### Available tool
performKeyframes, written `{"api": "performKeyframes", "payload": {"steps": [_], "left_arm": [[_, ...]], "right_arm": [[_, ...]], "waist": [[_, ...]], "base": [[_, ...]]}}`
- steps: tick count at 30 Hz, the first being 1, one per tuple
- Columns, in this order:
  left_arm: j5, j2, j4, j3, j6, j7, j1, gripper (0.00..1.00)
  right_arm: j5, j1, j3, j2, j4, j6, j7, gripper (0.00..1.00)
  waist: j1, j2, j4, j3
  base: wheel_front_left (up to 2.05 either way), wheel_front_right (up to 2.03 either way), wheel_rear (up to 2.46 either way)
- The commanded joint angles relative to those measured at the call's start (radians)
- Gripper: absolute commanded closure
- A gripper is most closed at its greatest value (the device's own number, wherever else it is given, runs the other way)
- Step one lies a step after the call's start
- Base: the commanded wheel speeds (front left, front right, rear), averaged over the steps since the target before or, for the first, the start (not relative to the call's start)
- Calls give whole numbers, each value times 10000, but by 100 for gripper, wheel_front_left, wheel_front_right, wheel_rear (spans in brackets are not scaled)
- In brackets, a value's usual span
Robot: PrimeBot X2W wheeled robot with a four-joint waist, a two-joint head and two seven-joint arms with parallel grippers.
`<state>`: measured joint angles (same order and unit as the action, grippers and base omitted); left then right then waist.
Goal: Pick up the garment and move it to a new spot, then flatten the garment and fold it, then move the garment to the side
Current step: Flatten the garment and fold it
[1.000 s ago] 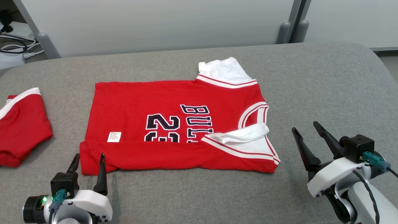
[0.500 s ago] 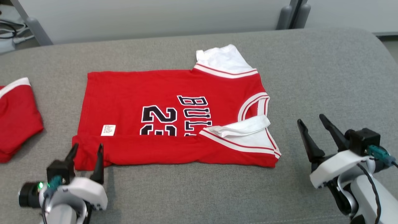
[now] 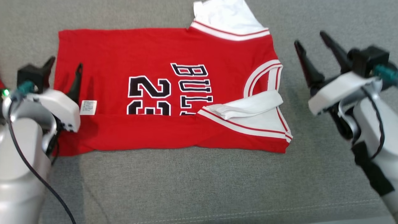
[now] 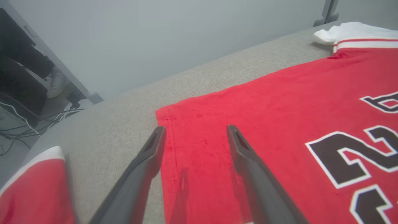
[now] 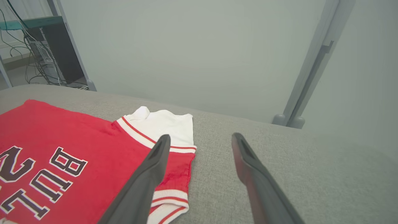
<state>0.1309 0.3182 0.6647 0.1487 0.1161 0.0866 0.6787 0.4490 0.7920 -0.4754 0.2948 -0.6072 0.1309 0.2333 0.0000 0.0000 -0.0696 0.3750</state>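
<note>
Worktop of grey cloth carries the garment, a red jersey lying flat across the upper middle of the head view. Its hem points toward 9 o'clock and its neckline toward 3 o'clock, and its near long edge is folded up over the body.

The left gripper stands at the hem end, at 9 o'clock, fingers apart. In its wrist view one finger lies over bare worktop just outside the hem. The other is over red cloth, well above it and not touching. The left forearm covers the garment's corner at 7 o'clock.

The right gripper, fingers also apart, sits at 3 o'clock beside the neckline, over bare worktop and clear of the cloth.

A second red cloth with a white band is cut off at 7 o'clock in the left wrist view. The white sleeve at 12 o'clock runs off the top edge. The fold hides the lower part of the number and letters. The small white label is too fine to read.
</note>
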Motion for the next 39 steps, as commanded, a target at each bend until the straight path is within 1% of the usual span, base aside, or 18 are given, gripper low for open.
{"api": "performKeyframes", "payload": {"steps": [1,4,7,8,9,11,12,14,18,20,25,30,39], "left_arm": [[128,594,-57,-218,85,-112,734,0],[330,953,274,28,127,-386,1580,0],[608,1308,546,539,139,-640,2305,0],[608,1308,546,539,139,-640,2305,0],[1001,1559,727,858,141,-824,2758,0],[1326,1849,856,1286,142,-1023,3153,0],[1326,1849,856,1286,142,-1023,3153,0],[1653,2133,971,1696,143,-1295,3492,0],[2616,2480,1160,2151,144,-1801,4058,0],[2945,2694,1129,2531,144,-1997,4273,0],[3684,3193,969,3396,145,-2130,4654,0],[4245,3481,1146,3836,145,-2131,4854,0],[5550,3729,1263,4386,145,-2356,5205,0]], "right_arm": [[92,477,-255,138,-2,-2,-104,0],[209,1290,-620,198,-293,-2,-207,0],[282,1941,-990,185,-527,-2,-195,0],[282,1941,-990,185,-527,-2,-195,0],[353,2300,-1199,133,-650,-2,-157,0],[440,2581,-1392,56,-774,-2,-108,0],[440,2581,-1392,56,-774,-2,-108,0],[549,2812,-1583,-19,-877,-2,-51,0],[705,3150,-1903,-94,-1041,-2,74,0],[778,3270,-2032,-114,-1086,-2,128,0],[965,3394,-2269,-174,-1190,-2,223,0],[1089,3471,-2434,-190,-1233,-2,266,0],[1232,3855,-2643,-190,-1042,-2,282,0]], "waist": [[0,0,-28,611],[0,0,-58,991],[0,0,-117,1318],[0,0,-117,1318],[0,0,-168,1539],[0,0,-228,1741],[0,0,-228,1741],[0,0,-283,1934],[0,0,-376,2219],[0,0,-416,2322],[0,0,-480,2495],[0,0,-505,2578],[0,0,-641,2826]], "base": [[0,0,0],[0,0,0],[0,0,0],[0,0,0],[0,0,0],[0,0,0],[0,0,0],[0,0,0],[0,0,0],[0,0,0],[0,0,0],[0,0,0],[0,0,0]]}}
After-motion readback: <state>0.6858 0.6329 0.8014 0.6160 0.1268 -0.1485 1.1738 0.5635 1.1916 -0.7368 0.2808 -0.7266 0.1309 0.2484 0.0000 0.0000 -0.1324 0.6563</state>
